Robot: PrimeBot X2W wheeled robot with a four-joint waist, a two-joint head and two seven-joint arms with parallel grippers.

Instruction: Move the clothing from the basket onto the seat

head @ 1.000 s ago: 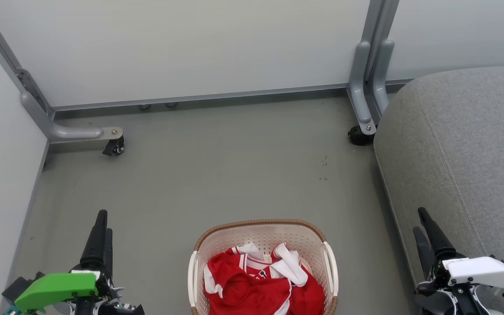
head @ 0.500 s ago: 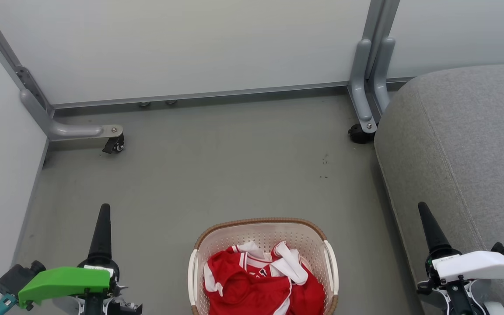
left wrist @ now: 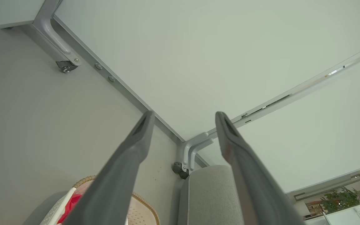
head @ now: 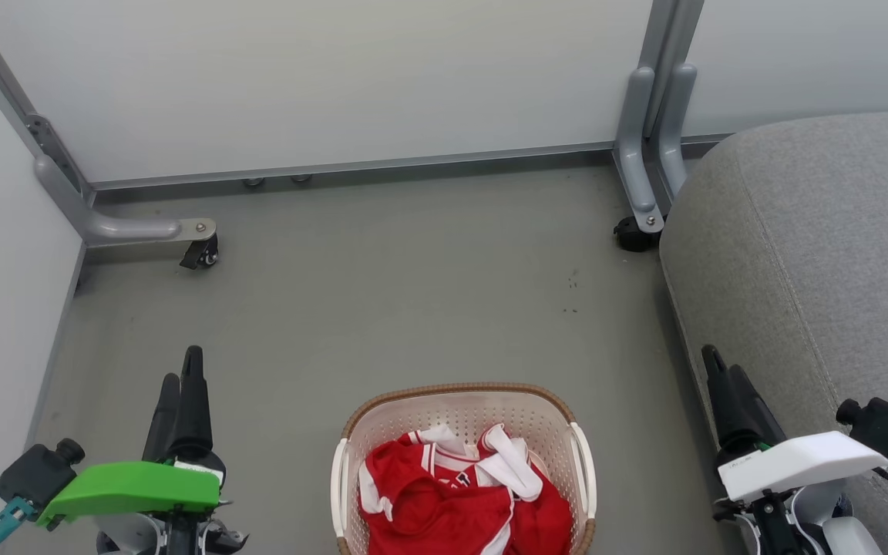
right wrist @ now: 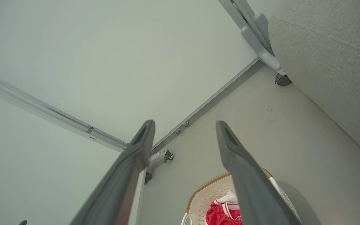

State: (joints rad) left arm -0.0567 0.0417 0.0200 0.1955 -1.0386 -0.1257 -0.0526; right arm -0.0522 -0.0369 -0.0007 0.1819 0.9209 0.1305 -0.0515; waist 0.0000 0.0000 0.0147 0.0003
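Clothing (head: 444,501): red heap in the basket (head: 459,389), at the near edge of the floor (head: 413,293) — not yet lifted.
Left pincer (head: 182,368): fingers apart, empty, left of the basket.
Right pincer (head: 721,361): fingers apart, empty; still over the edge of the seat (head: 822,254).
Stage: approach — first grasp pending.
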